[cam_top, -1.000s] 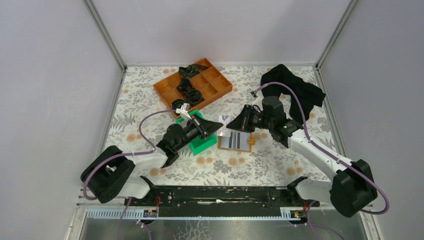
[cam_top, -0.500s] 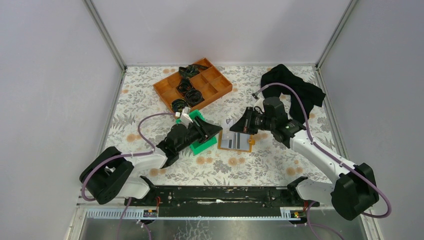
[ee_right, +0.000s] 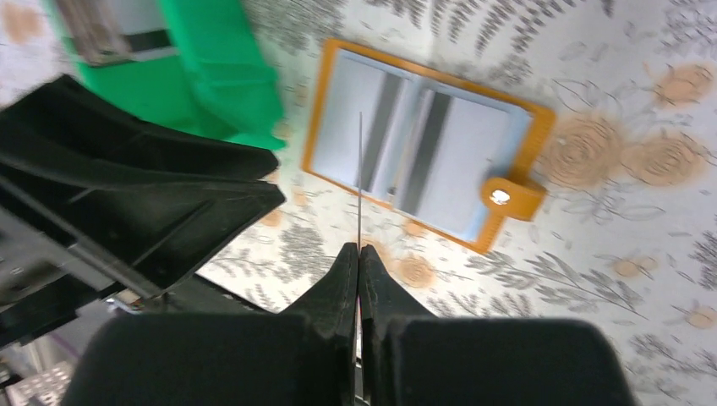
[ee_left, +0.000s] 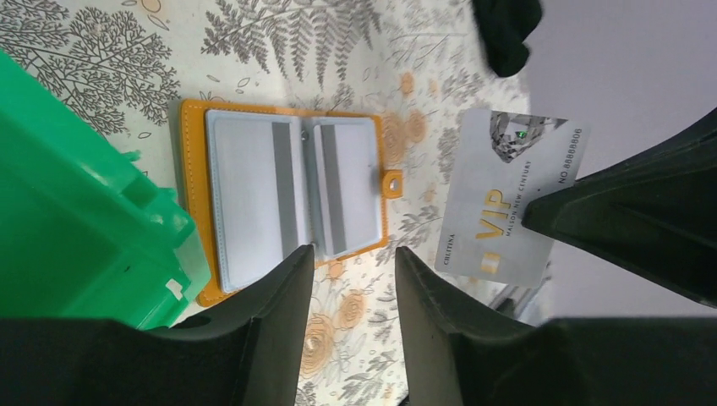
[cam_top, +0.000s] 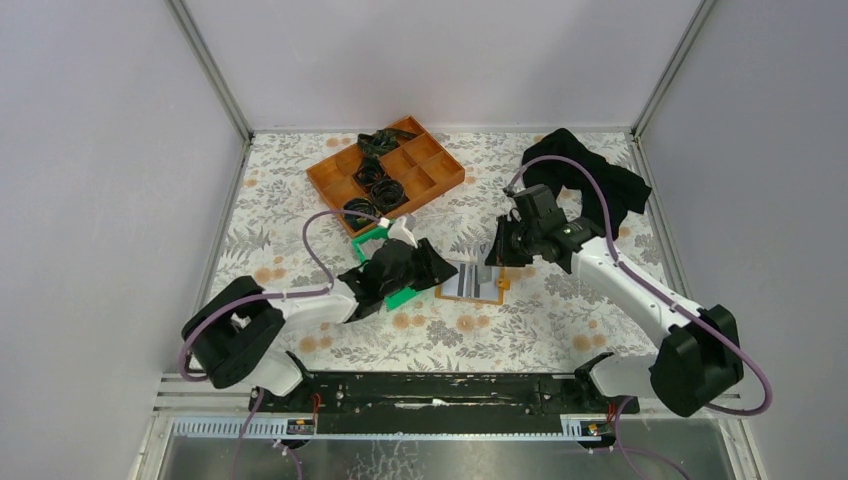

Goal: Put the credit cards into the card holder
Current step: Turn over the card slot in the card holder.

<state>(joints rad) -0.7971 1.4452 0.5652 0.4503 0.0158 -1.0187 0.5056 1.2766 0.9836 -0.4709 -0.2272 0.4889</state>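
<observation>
The card holder [cam_top: 472, 283] lies open on the flowered table, orange outside with pale blue-grey pockets [ee_left: 287, 190] [ee_right: 423, 161]. My right gripper [ee_right: 360, 249] is shut on a whitish credit card [ee_left: 507, 203] printed VIP. It holds the card on edge above the holder, so the right wrist view shows it as a thin line [ee_right: 360, 169]. In the top view the right gripper [cam_top: 497, 256] hangs just beyond the holder's far right corner. My left gripper [ee_left: 355, 262] is open and empty, low beside the holder's left side [cam_top: 425, 265].
A green plastic bin [cam_top: 405, 297] sits against the holder's left edge, partly under my left arm [ee_left: 76, 203]. A greyish striped card-like piece [ee_right: 127, 34] shows inside it. An orange compartment tray [cam_top: 437, 172] stands at the back. A black cloth [cam_top: 590, 175] lies back right.
The card that sat between both grippers is now in the right gripper alone. The left jaws opened and let go, the right jaws shut on it and drew back to the right.
</observation>
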